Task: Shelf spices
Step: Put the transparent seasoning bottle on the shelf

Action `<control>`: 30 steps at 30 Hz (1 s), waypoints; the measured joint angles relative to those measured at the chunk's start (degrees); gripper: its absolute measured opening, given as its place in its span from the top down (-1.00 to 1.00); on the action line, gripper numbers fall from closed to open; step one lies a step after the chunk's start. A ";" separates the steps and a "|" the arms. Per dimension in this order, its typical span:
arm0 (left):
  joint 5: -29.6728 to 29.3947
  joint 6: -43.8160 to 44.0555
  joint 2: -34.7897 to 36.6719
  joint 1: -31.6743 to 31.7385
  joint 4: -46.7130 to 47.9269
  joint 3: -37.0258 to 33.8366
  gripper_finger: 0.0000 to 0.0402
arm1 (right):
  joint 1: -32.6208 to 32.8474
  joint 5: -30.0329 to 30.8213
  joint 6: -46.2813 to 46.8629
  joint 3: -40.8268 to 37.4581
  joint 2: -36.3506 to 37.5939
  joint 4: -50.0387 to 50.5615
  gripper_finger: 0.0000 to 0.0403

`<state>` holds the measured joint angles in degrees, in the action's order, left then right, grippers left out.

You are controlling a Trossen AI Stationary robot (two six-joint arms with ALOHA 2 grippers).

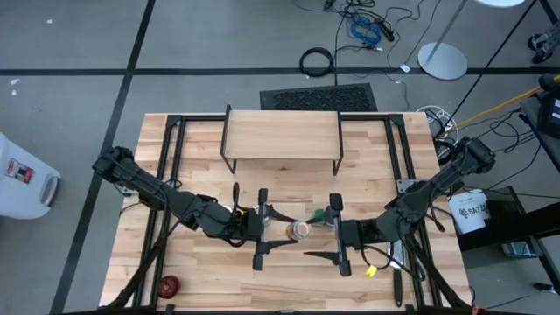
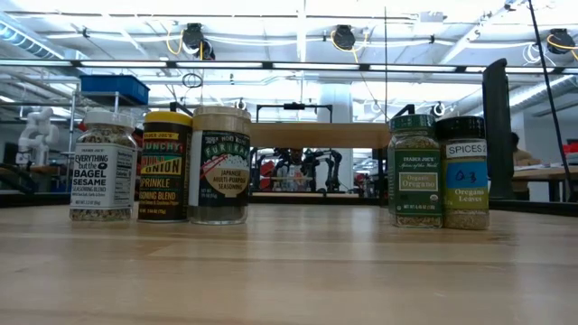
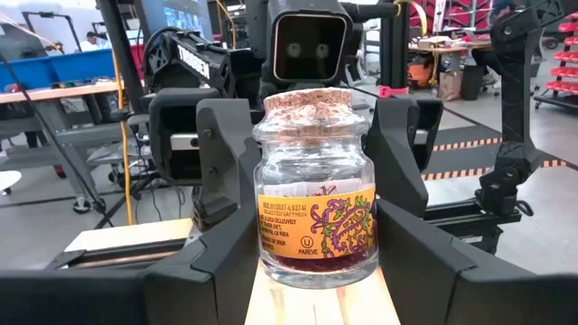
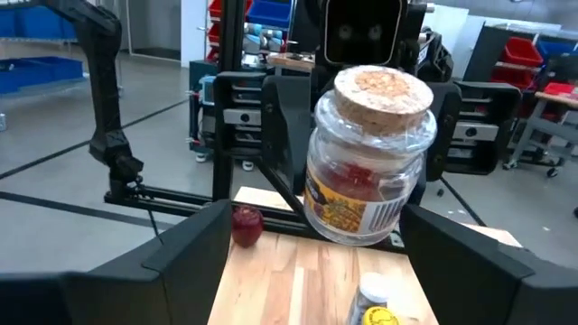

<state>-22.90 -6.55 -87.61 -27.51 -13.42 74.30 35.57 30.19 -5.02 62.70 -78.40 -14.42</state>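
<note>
**Q:** Jar, cork-stoppered (image 3: 316,194): where is it held, and why?

**A:** At mid-bench (image 1: 219,289) it is pinched by the jaws of the left gripper (image 1: 282,229). The jaws of the right gripper (image 1: 311,234) are spread just beside it, probably for a handover. Only some dark red matter is contained, at the bottom.

**Q:** The other spices (image 2: 220,165)?

**A:** Five well-filled jars are stood in a row on the bench; none is placed on the shelf (image 1: 282,136) yet.

The floor (image 1: 79,52) is gray with dark lines across it. A black mat (image 1: 318,97) lies by the wooden table (image 1: 201,280). Cables (image 1: 363,26) curl near a round white base (image 1: 442,59). Long ceiling lights (image 2: 298,18) shine above. Blue bins (image 4: 41,18) sit on racks.
</note>
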 joint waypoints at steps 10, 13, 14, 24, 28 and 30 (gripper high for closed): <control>-0.07 0.00 -0.55 0.11 -0.01 0.00 -0.02 | -1.31 0.17 -1.87 0.00 -2.26 -4.80 -0.43; -0.06 -0.07 -0.61 0.11 -0.01 0.00 -0.02 | -1.31 0.13 -2.46 0.00 -2.29 -5.22 -0.35; -0.04 -0.13 -0.61 0.11 -0.02 0.00 -0.02 | -1.31 0.19 -2.63 -0.01 -2.31 -5.49 -0.32; 0.24 -0.39 -0.66 0.00 -0.01 0.00 -0.02 | -1.36 0.11 -2.78 -0.02 -2.37 -6.79 -0.25; -0.20 -0.41 -0.68 0.04 0.09 0.02 -0.02 | -1.34 2.25 -3.83 -0.02 -2.39 -6.86 -0.28; -0.62 -0.66 -0.68 0.13 0.24 0.02 -0.02 | -1.27 3.77 -4.24 -0.02 -2.39 -6.21 -0.32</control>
<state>-23.52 -7.21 -88.29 -27.38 -13.18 74.32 34.30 33.97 -9.27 62.67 -80.79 -20.63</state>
